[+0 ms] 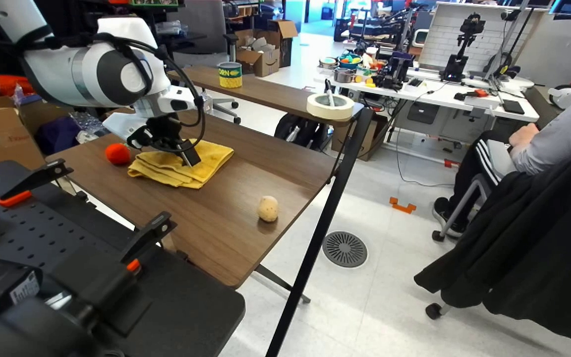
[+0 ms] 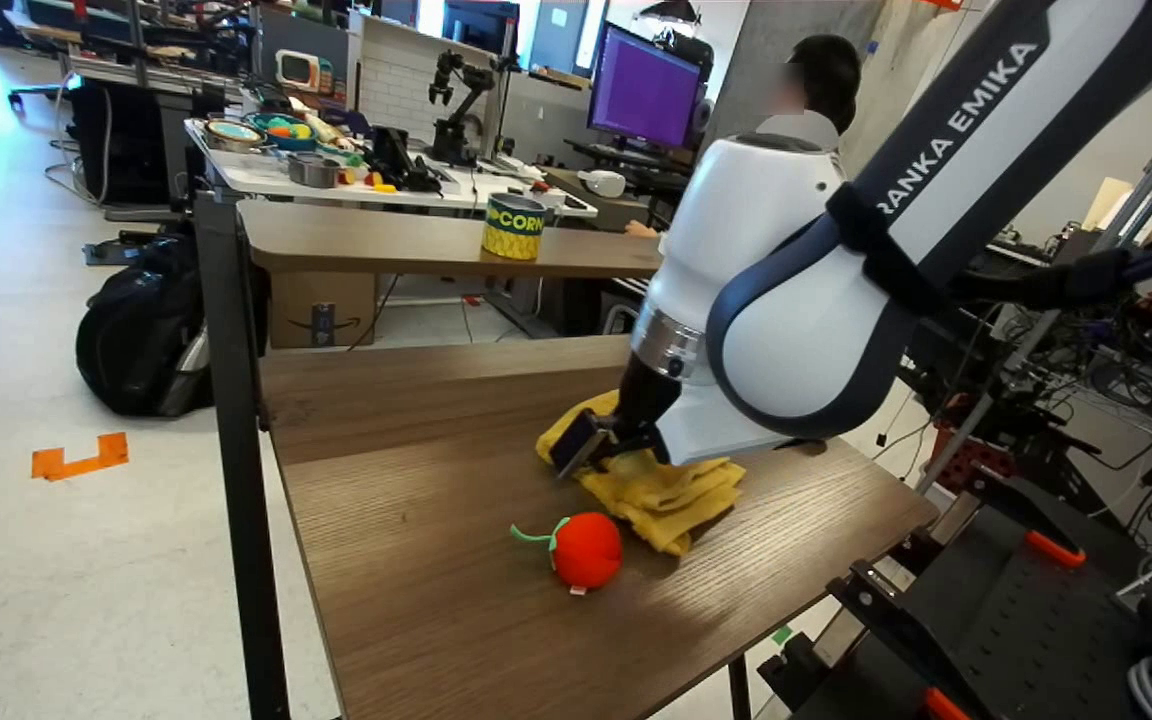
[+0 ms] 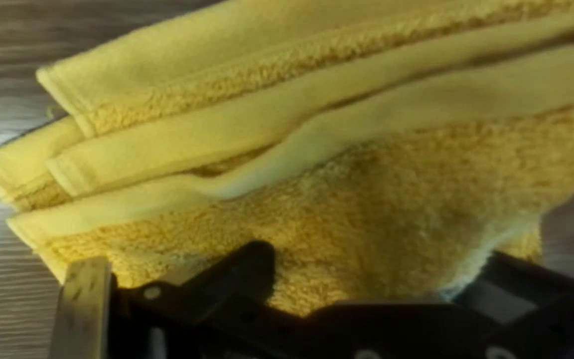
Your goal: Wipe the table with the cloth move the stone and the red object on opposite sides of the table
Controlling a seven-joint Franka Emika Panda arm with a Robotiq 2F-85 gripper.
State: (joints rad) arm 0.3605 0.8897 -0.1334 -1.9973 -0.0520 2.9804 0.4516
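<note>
Pointing down at a folded yellow cloth (image 1: 176,174), fingers (image 3: 80,309) are standing wide apart | cloth is lying on the counter (image 1: 206,225) | red toy (image 2: 586,551) is sitting just beside the cloth | stone (image 1: 267,208) is resting near an edge

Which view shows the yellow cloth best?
Wrist view: the yellow cloth fills most of it, layered folds close up, though cropped at top and right. Both exterior views show it smaller on the table, partly hidden by the arm.
</note>
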